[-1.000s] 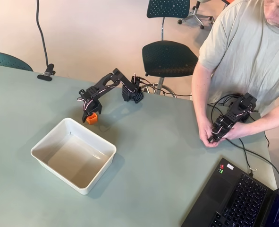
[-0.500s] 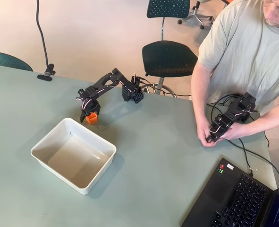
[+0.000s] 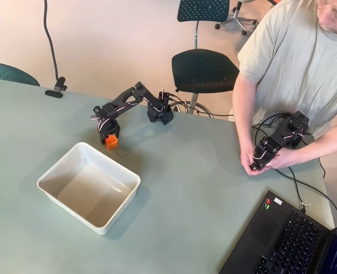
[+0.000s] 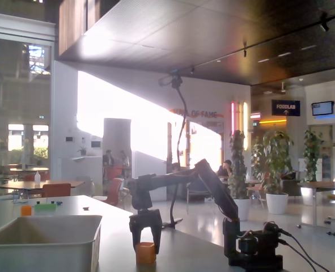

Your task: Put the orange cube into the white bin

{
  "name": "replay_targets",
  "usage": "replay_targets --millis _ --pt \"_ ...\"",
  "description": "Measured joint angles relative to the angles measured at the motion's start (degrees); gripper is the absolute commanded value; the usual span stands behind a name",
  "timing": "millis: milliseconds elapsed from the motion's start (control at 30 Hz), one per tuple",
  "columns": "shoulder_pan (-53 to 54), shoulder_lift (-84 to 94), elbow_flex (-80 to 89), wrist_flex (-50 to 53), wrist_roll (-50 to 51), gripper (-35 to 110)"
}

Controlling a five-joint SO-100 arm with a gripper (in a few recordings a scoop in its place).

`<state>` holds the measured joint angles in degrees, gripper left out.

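Contact and bin base unclear from here

I can't tell whether the gripper (image 4: 145, 241) touches the orange cube (image 4: 145, 253); the frame edge crops the white bin (image 4: 42, 249).

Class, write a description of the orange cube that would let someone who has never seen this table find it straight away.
Start at the white bin on the grey-green table in the overhead view, then look just past the bin's far corner, where the black arm's gripper points down. The orange cube sits on the table between its fingers. It is the one small, bright orange block beside the much larger white bin.
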<state>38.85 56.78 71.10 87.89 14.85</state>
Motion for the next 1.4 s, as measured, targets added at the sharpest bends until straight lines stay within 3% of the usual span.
replay_targets --millis 833,1400 --pt "0.0 0.0 0.0 -1.8 0.0 31" --pt "7.7 2.5 0.0 -6.6 0.0 31"
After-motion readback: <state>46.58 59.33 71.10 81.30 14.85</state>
